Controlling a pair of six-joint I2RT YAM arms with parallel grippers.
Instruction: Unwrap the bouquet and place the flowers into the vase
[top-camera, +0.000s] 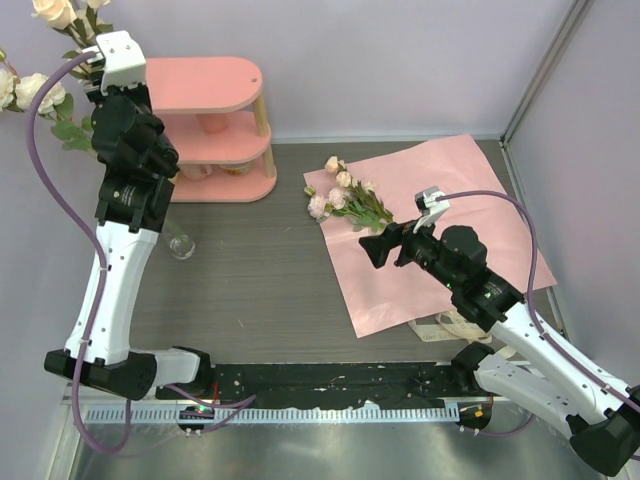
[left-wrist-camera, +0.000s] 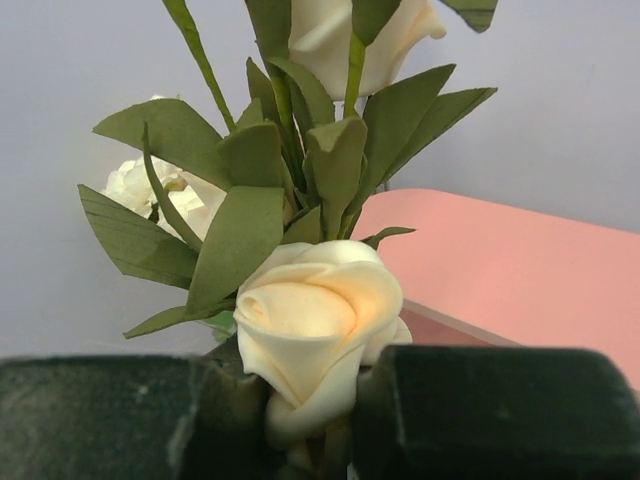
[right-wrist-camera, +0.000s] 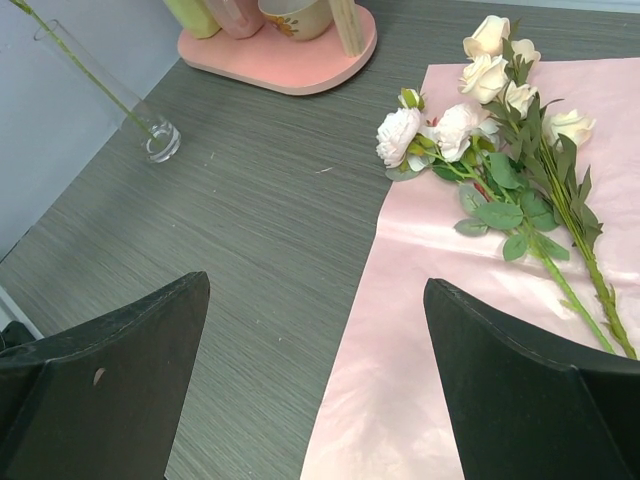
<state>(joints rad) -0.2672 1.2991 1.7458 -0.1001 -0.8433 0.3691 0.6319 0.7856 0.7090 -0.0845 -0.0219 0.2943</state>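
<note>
High at far left, left gripper (left-wrist-camera: 315, 415) pinches flowers (left-wrist-camera: 310, 320); right gripper (right-wrist-camera: 315, 330) gapes empty.

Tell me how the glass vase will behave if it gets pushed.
The vase is narrow with a small base, so it probably tips easily. Clear glass likely means slippery and breakable. The long stem leaning out of it may lever it over.

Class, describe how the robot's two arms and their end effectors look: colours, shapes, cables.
The left arm and right arm are built alike: smooth white links joined by chunky black joints. A lilac cable loops loosely along each. The left end effector and right end effector have dark, matte, blocky fingers, and a white bracket sits at each wrist.
</note>
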